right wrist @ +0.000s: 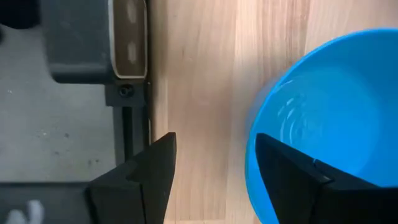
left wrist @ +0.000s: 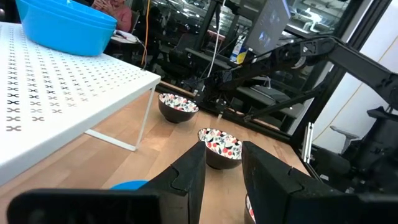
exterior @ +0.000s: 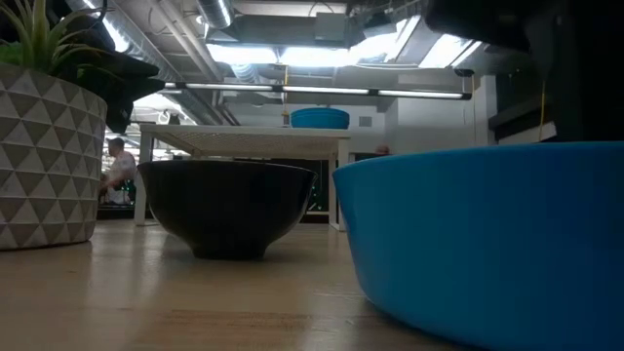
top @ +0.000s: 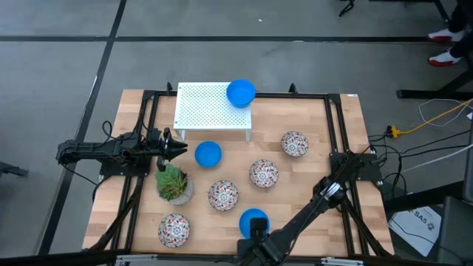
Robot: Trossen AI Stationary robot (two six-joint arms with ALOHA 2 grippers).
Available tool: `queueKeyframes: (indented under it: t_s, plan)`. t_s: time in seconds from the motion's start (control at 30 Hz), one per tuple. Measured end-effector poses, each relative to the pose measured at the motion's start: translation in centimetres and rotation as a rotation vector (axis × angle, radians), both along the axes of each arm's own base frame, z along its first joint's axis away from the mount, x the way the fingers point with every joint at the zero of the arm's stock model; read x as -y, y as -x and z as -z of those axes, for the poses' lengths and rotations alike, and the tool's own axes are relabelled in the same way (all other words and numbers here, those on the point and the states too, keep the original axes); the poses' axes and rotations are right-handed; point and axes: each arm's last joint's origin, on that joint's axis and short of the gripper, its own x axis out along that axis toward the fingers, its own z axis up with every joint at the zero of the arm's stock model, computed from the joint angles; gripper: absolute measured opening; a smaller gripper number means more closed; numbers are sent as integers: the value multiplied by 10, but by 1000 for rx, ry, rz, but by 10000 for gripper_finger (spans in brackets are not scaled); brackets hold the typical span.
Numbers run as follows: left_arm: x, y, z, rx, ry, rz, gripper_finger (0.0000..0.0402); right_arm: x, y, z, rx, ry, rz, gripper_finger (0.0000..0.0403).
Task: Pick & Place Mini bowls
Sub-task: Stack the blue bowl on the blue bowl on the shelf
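Starting at the right tool: we see it sitting low at the near edge of the table, fingers spread apart and gripping nothing yet. One finger is over the inside of the blue bowl and the other outside it over bare wood, so the rim sits between the two. That looks to us like a rim pinch being lined up, which makes sense for a bowl too wide to grab whole.

The left tool is out over the table's left side, level and pointing inward, fingers parted and empty too. Just ahead of its tips is a second blue bowl, and the potted succulent sits right next to that arm on the near side, so any reach there wants to stay clear of the leaves.

Further out, a third blue bowl is already up on the white perforated shelf at the far side, near its right end. We'd guess that's the drop-off spot, with the blue ones going up there.

The speckled bowls are all on the wood: one near the shelf's right end, one mid-table, one beside the succulent, and one at the near left corner. They're well spread, so each can be reached without bumping a neighbour.
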Motion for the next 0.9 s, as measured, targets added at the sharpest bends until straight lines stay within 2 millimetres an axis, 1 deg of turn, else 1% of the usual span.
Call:
queueKeyframes:
  t_s: [0.13,0.23,0.53,0.7,0.8,0.9]
  plan:
    - [0,0,0,0,0,0,100,1,0,2,-8,7,18,214]
    - [0,0,0,0,0,0,100,2,-1,2,6,23,25,193]
    - [0,0,0,0,0,0,100,1,-1,2,5,20,30,81]
    - [0,0,0,0,0,0,100,0,1,3,-48,-50,101,15]
    - [0,0,0,0,0,0,100,0,3,-2,-71,-90,104,12]
    - [0,0,0,0,0,0,100,1,4,-11,-65,-113,109,12]
